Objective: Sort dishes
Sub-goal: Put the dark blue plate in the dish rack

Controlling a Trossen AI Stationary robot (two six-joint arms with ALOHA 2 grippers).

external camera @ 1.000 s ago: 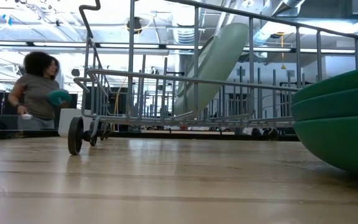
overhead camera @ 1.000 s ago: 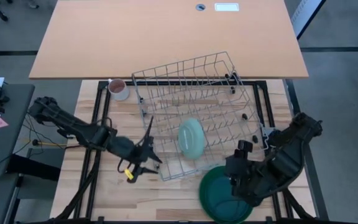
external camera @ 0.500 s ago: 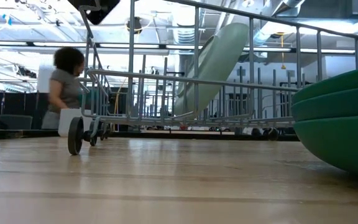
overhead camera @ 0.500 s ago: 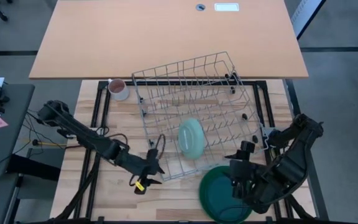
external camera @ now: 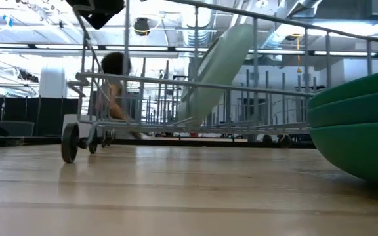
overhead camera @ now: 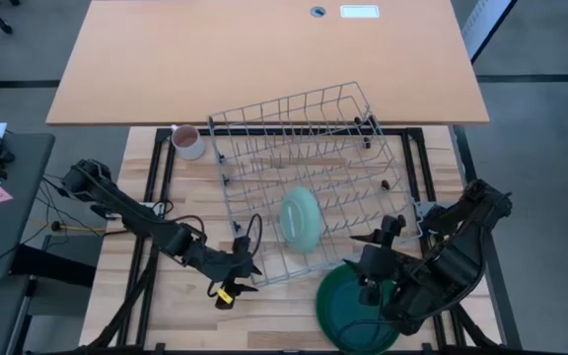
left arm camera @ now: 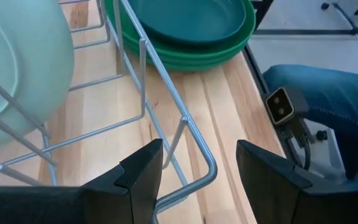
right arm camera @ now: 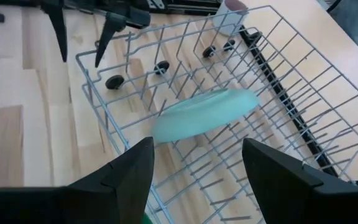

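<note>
On the left of the high view, the left arm reaches across the wooden bench (overhead camera: 176, 306) toward the near-left corner of the wire dish rack (overhead camera: 264, 128). The left claw (overhead camera: 233, 264) sits at that corner; in the left wrist view its two dark fingers (left arm camera: 143, 171) stand apart, one on each side of the rack's rounded corner wire, and whether they touch the wire cannot be told. A small pinkish-white mug (overhead camera: 186, 141) stands on the bench just beside the rack's far-left corner.

In the middle, the pale mint plate (overhead camera: 302, 218) stands on edge between the tines inside the rack, tilted. The low view shows it leaning at a slant above the rack's rail (external camera: 218, 65), and a blurred person (external camera: 113, 85) is visible in the room behind the rack.

To the right, the stack of dark green plates (overhead camera: 338, 311) lies on the bench just in front of the rack's near-right corner, with a darker teal plate (left arm camera: 185, 15) on top, seen in the left wrist view. The right claw (overhead camera: 375, 278) hovers over the stack's far edge, its fingers (right arm camera: 126, 168) spread wide with nothing between them, pointing toward the rack and the mint plate.
</note>
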